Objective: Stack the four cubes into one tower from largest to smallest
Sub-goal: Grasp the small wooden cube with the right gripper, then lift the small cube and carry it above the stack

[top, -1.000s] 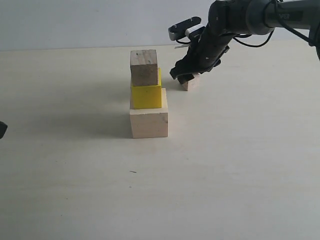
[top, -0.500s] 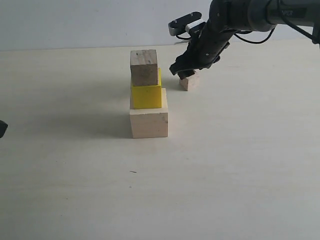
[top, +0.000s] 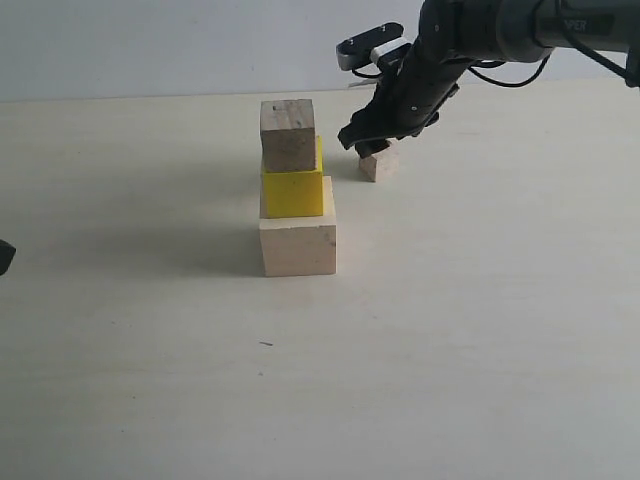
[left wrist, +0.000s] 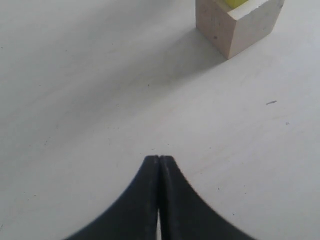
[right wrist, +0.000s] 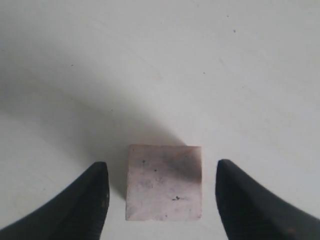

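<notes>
Three of the four cubes stand as a partial tower: the largest pale wood cube on the table, the yellow cube on top of it, and the grooved wood cube on the yellow one. The smallest pale cube sits alone on the table, directly between the fingers of the right gripper. That gripper is lowered over it with its jaws spread apart. A clear gap shows on each side of the cube, so nothing is grasped yet.

The tower stands near this gripper, off to one side. The left gripper hovers well away from the tower base, clenched on nothing.

The step in hand looks like picking up the last cube. The next move probably calls for pinching it squarely, lifting it higher than the grooved cube, and setting it down centred without nudging the stack.
</notes>
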